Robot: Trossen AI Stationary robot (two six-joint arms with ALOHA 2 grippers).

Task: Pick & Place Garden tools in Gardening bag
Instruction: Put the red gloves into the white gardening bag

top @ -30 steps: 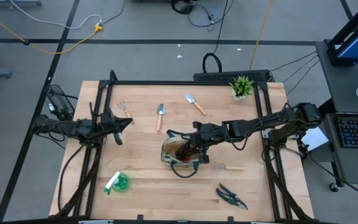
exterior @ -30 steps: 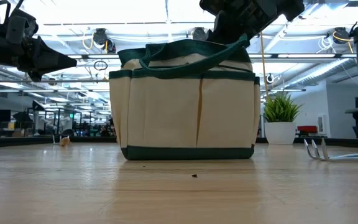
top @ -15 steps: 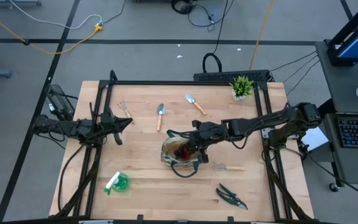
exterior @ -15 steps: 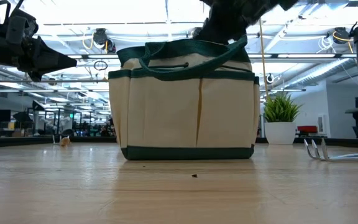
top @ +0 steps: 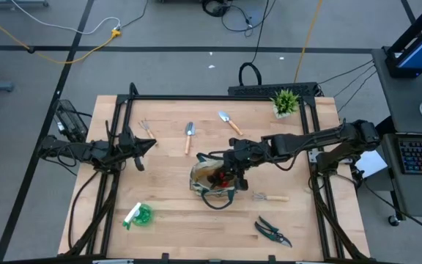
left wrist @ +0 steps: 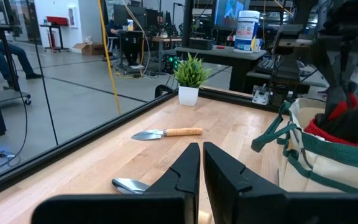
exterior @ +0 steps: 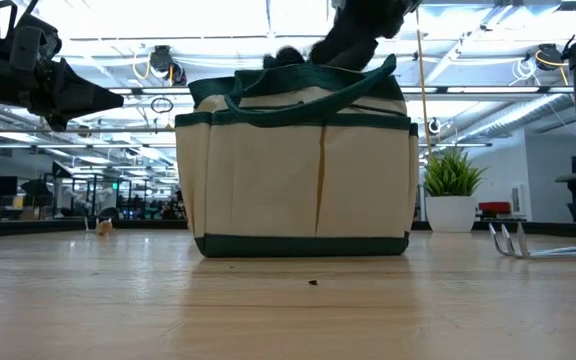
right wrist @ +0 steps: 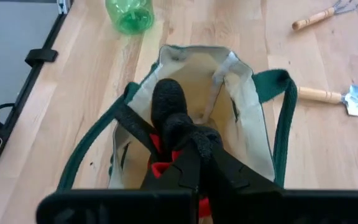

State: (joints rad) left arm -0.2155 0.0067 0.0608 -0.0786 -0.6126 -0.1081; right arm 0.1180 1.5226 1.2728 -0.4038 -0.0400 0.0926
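Note:
The khaki gardening bag (top: 212, 183) with green trim stands upright at the table's middle; it also shows in the low view (exterior: 303, 170). My right gripper (top: 228, 174) is over the bag's open top, shut on a red-and-black item (right wrist: 168, 106). My left gripper (top: 139, 152) hangs shut and empty above the table's left side. A fork (top: 146, 128), a dark trowel (top: 190, 136), a trowel (top: 231, 122), a small rake (top: 269, 196), pruning shears (top: 272, 232) and a green-and-white item (top: 138, 215) lie flat on the table. My right gripper pinches the red-and-black item between its two fingers at its red part (right wrist: 164, 163). The fingers slant down from the table's right. The item's black end (right wrist: 166, 99) sticks out past the fingertips over the bag's opening and shows above the bag's rim (exterior: 286, 57).
A small potted plant (top: 285, 102) stands at the far right corner. A black frame rail (top: 218, 97) runs along the table's far edge. Bare wood lies between the bag and the left arm and in front of the bag.
My right gripper has risen a little over the bag's opening, carrying the red-and-black item, whose black end now shows above the bag's rim in the low view.

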